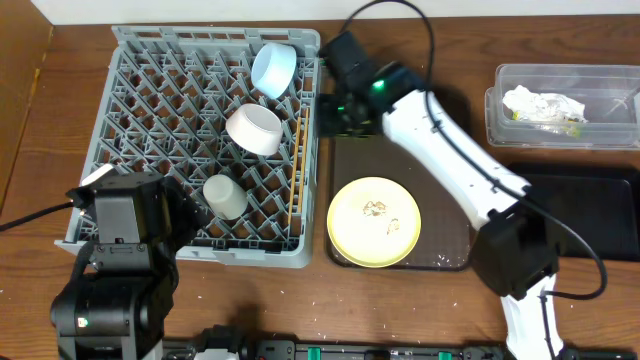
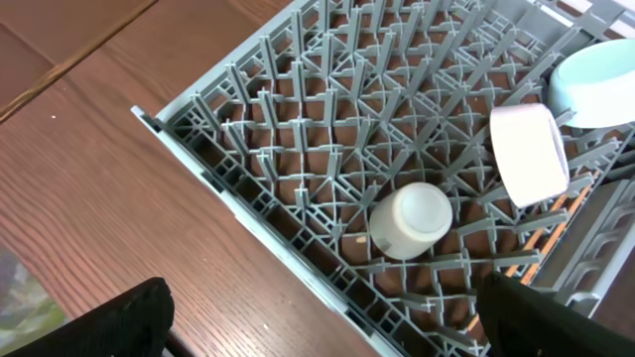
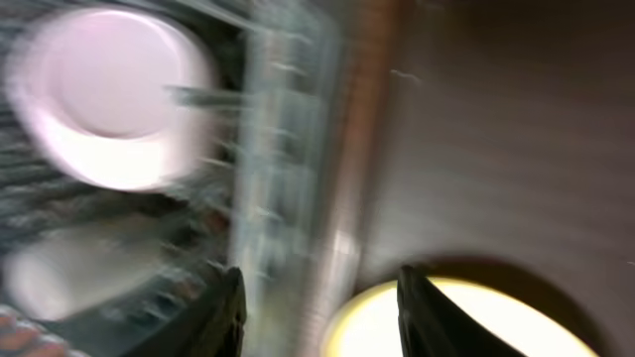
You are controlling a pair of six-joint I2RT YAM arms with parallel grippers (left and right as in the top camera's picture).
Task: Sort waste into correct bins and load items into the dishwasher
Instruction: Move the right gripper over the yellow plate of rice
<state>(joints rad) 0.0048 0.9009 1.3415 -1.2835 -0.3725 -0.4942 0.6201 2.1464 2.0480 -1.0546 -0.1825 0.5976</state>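
Note:
The grey dish rack (image 1: 150, 120) holds a light blue bowl (image 1: 273, 68), a white bowl (image 1: 254, 129), a cream cup (image 1: 225, 197) and chopsticks (image 1: 297, 170) along its right wall. A pale yellow plate (image 1: 374, 235) with food scraps (image 1: 377, 209) lies on the brown tray (image 1: 450, 250). The wrapper (image 1: 543, 105) sits in the clear tub (image 1: 600, 80); the black tub (image 1: 590, 210) is in front of it. My right gripper (image 3: 322, 317) is open and empty between the rack's wall (image 3: 278, 149) and the plate (image 3: 496, 322). My left gripper (image 2: 322, 332) is open over the rack's front left edge.
The right arm (image 1: 450, 150) reaches across the tray's back half toward the rack. The left arm's base (image 1: 115, 270) stands at the table's front left. Bare wooden table (image 1: 60, 120) lies left of the rack. The right wrist view is blurred.

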